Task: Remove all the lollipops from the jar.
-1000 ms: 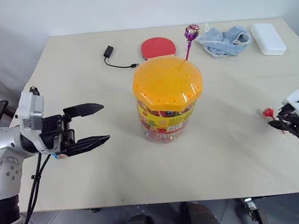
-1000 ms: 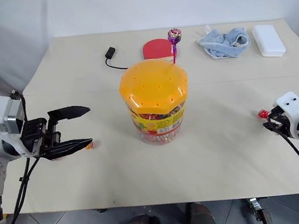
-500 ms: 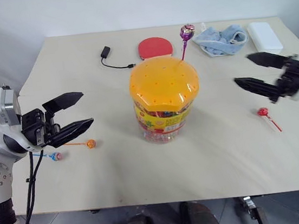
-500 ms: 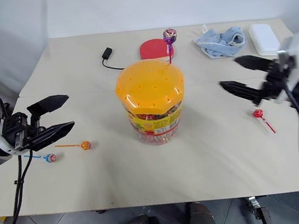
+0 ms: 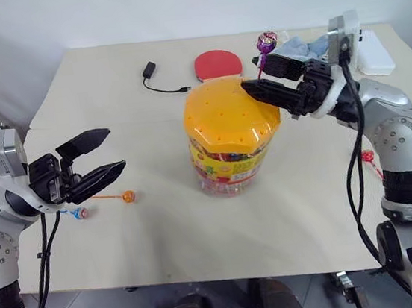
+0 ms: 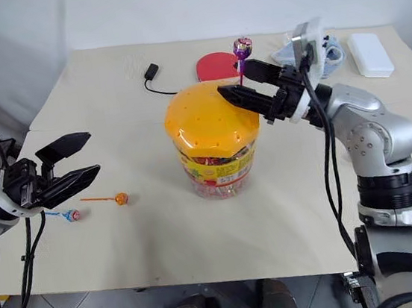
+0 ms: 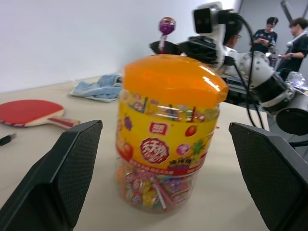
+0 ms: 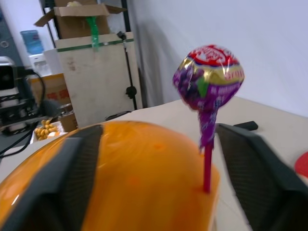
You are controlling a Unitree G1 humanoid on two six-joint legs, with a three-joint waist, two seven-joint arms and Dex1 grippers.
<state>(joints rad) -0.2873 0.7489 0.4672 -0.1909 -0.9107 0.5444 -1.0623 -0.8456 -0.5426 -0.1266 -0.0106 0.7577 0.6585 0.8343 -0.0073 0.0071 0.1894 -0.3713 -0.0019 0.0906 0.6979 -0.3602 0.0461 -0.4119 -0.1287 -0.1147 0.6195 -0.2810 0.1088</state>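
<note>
— What's hard to make out from where you stand?

— My right arm covers most of the red lollipop (image 5: 367,155) on the desk (image 5: 107,83); only a bit of it peeks out beside the arm. The blue cloth (image 5: 305,45) at the far side is also half hidden behind my right tool (image 5: 255,77). Inside the jar (image 5: 231,147) the label and wrapped sweets blur together, so I can't sort out what lies in there.

— How are your arms set?

— My left tool (image 5: 106,152) hangs off the desk's left edge, pointing across toward the jar, its two black fingers spread wide and empty. My right tool reaches in from the right over the orange lid (image 6: 213,119), fingers apart, one on each side of the purple lollipop (image 5: 265,42) that stands upright in a hole near the lid's far rim. In the right wrist view the stick sits between the fingers (image 8: 250,178); I can't tell if they touch it.

— And what differs from a second ago?

— My right arm was low at the desk's right edge by the red lollipop; it has swung up and across to the lid. The left tool has drawn back a little, uncovering the orange lollipop (image 5: 126,197) and the blue lollipop (image 5: 79,212) lying on the desk near it.
</note>
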